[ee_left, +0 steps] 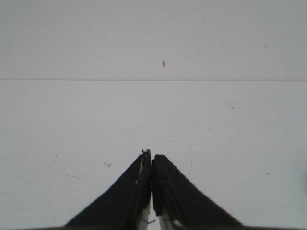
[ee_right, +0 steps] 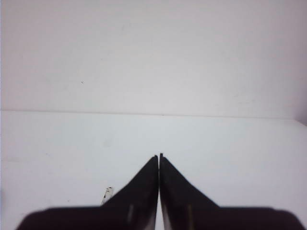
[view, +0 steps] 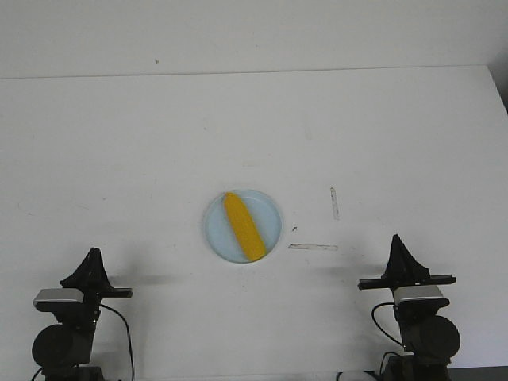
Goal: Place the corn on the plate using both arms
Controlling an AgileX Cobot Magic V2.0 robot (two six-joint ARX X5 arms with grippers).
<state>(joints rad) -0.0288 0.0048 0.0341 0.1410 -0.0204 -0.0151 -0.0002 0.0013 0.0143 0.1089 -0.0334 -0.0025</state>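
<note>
The corn (view: pixel 243 227) lies diagonally on the plate (view: pixel 270 208) at the middle of the white tabletop (view: pixel 143 159), well apart from the empty, closed left gripper (view: pixel 94 254) and right gripper (view: pixel 396 239).

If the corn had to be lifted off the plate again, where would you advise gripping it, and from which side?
Probably the corn's thick middle, from straight above, jaws across its width. It lies diagonally on the plate, so turn the wrist to match; the shallow rim hinders a low side approach.
</note>
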